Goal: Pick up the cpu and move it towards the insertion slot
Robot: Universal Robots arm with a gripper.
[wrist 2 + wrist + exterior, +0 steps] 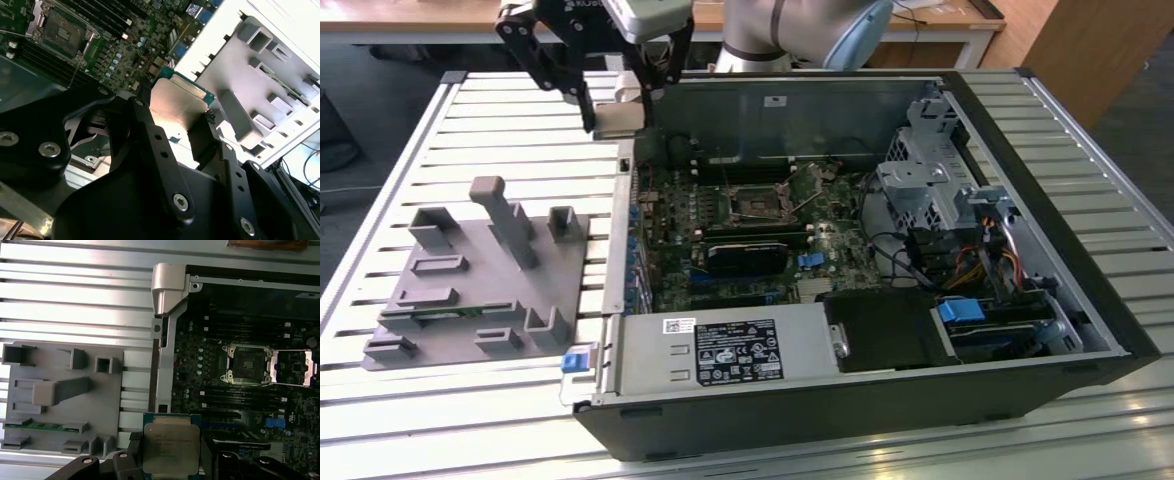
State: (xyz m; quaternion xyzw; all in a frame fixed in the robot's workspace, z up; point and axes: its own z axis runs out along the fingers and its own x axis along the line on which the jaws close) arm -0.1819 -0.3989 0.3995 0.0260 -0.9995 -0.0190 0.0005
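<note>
Cpu [169,447] first: it sits pinched between my two black fingers [150,135], its silvery top showing flat and square in the first wrist view and its edge catching light in the second wrist view. My gripper [622,112] hangs high above the far end of the open computer case's left wall, toward the exterior view's left, with the chip lifted well clear of everything below. Beside the case, on the slatted table [480,110], lies the grey holder tray [467,280], with a green memory stick [44,426] resting in one of its grooves. The insertion slot [248,363] is well apart from the chip, deeper in on the green motherboard [761,240], its shiny frame swung open around a dark centre. To do this carry well, I judge that I should keep the chip level, hold my pinch steady on its edges without squeezing harder, and travel high enough to clear the case wall. I should also keep the chip's sides square to the slot's frame, since any twist would make the seating awkward.
</note>
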